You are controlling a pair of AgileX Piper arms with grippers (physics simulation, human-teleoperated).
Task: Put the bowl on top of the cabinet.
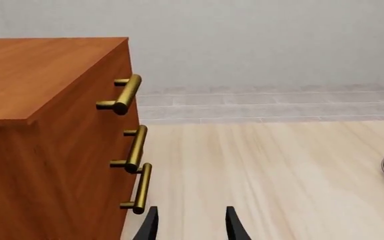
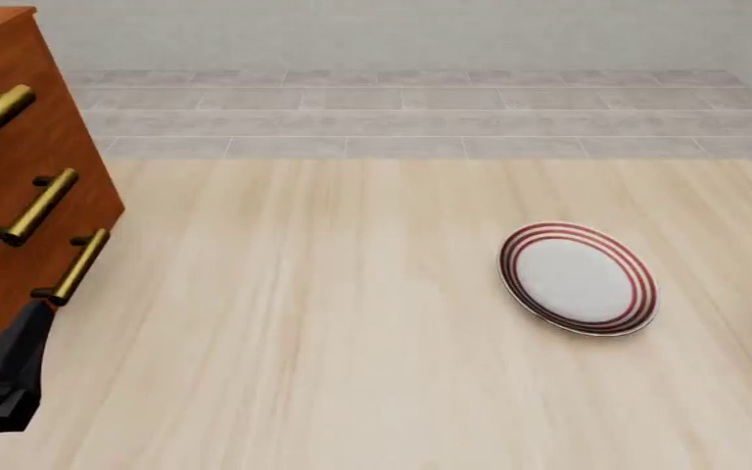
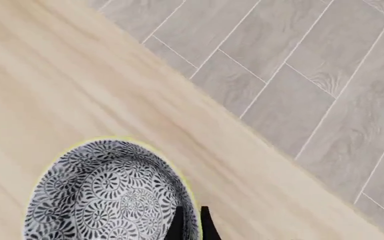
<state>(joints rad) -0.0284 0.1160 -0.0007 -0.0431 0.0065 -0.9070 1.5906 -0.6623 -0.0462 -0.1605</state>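
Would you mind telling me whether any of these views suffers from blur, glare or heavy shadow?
Front view: sharp, flat even light, no glare, only a faint shadow under the plate. Left wrist view: crisp, the cabinet handles show soft highlights. Right wrist view: the bowl pattern is sharp, with no strong shadow on the table.

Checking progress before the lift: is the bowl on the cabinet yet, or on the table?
On the table. The bowl sits near its right edge; the cabinet top is bare.
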